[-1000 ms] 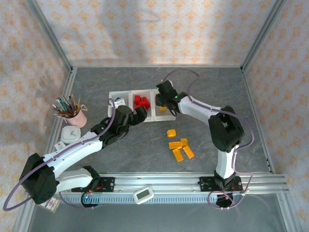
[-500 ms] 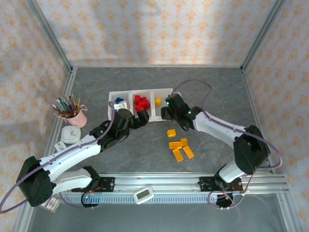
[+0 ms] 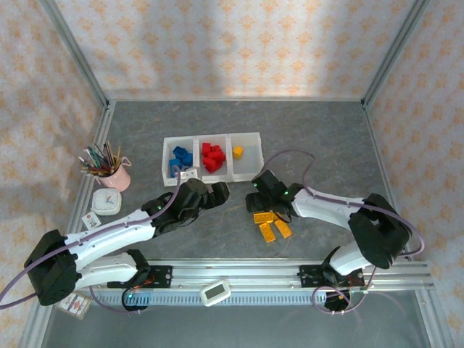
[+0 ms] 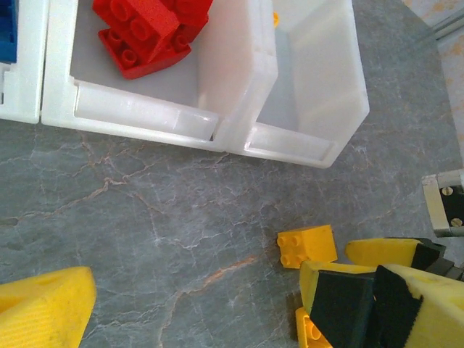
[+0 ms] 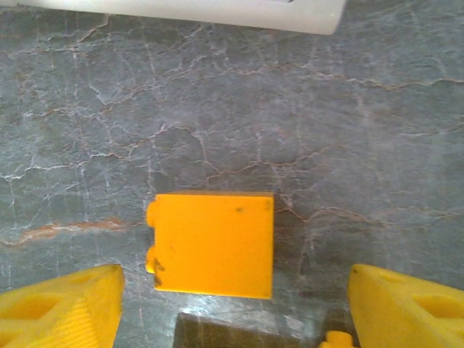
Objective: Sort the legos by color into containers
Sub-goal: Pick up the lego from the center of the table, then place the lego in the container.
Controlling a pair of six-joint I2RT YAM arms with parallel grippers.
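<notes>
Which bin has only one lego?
The rightmost bin, with a single yellow lego; the middle bin holds a red pile, the left bin several blue legos.

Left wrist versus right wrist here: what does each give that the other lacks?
Left wrist: red legos in the middle bin, a blue lego at the frame edge. Right wrist: its own yellow fingers spread either side of an orange brick, not touching it. Both: a white bin wall, the grey marbled table, and probably that same brick.

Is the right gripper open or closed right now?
Open. The right gripper has its yellow fingers wide apart in the wrist view, with an orange lego on the table between them, untouched.
</notes>
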